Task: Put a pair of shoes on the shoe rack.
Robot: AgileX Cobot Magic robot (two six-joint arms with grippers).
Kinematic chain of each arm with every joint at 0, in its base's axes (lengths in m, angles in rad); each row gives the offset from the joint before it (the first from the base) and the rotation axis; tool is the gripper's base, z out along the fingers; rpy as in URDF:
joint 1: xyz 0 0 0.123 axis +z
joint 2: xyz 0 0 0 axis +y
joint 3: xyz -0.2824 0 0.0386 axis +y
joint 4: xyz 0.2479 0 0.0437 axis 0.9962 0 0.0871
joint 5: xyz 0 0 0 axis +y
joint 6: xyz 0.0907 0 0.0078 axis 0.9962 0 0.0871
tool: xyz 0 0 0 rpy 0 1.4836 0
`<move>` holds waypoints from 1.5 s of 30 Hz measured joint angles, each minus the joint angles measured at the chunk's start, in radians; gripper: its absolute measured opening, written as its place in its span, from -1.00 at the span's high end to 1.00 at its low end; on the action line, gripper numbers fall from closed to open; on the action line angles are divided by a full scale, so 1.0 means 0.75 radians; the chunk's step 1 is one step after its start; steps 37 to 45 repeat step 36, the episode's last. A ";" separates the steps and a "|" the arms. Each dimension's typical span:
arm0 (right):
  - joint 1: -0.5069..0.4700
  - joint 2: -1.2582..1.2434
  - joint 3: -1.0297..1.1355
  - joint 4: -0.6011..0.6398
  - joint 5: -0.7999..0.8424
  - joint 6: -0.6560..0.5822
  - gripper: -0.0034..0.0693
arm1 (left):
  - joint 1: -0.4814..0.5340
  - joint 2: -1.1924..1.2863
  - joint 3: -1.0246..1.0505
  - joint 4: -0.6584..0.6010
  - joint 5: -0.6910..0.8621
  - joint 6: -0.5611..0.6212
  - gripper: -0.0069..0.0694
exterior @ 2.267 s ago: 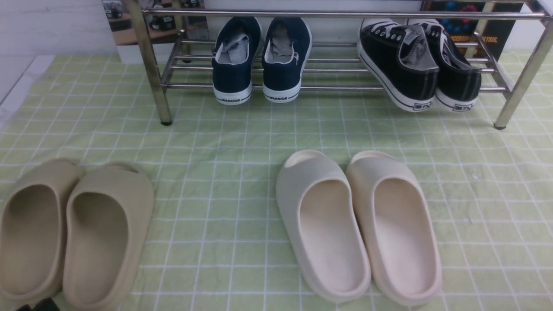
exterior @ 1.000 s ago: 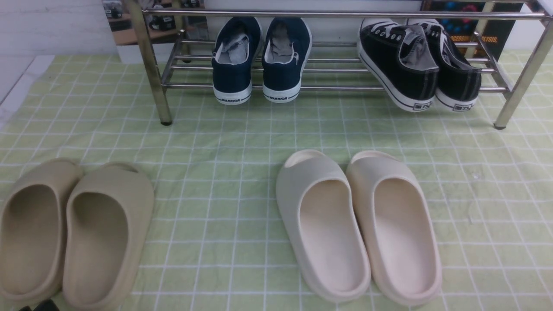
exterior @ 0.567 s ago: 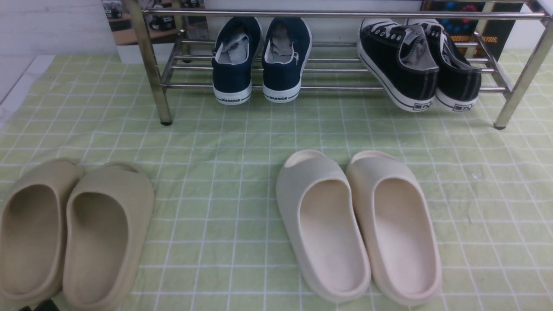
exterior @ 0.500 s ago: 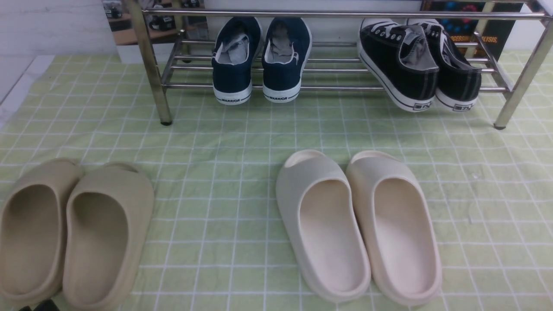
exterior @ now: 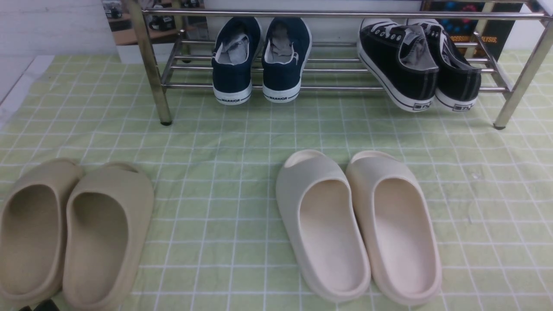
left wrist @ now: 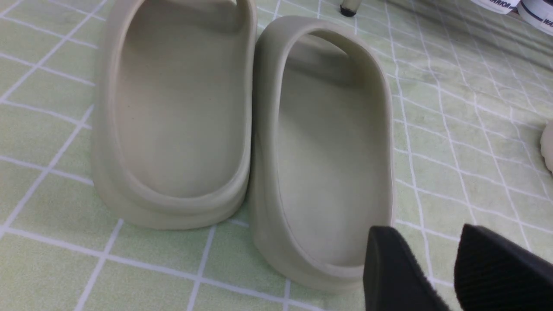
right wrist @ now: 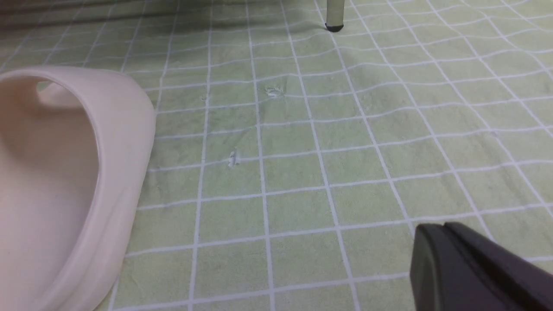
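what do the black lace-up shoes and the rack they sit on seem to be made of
Black low-top lace-up sneakers: matte fabric, probably canvas, with visible stitching; glossier white soles, likely rubber.
Long silver tube-rail rack: polished metal, perhaps stainless steel, judging by its bright reflections.

Beige slides [exterior: 106,203] beside cream slides [exterior: 360,224]
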 joint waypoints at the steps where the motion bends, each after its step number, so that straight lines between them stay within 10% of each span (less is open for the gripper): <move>1: 0.000 0.000 0.000 0.000 0.000 0.000 0.83 | 0.000 0.000 0.000 0.000 0.000 0.000 0.19; 45: 0.000 0.000 0.000 -0.001 0.000 0.000 0.80 | 0.000 0.000 0.000 0.000 0.000 0.000 0.19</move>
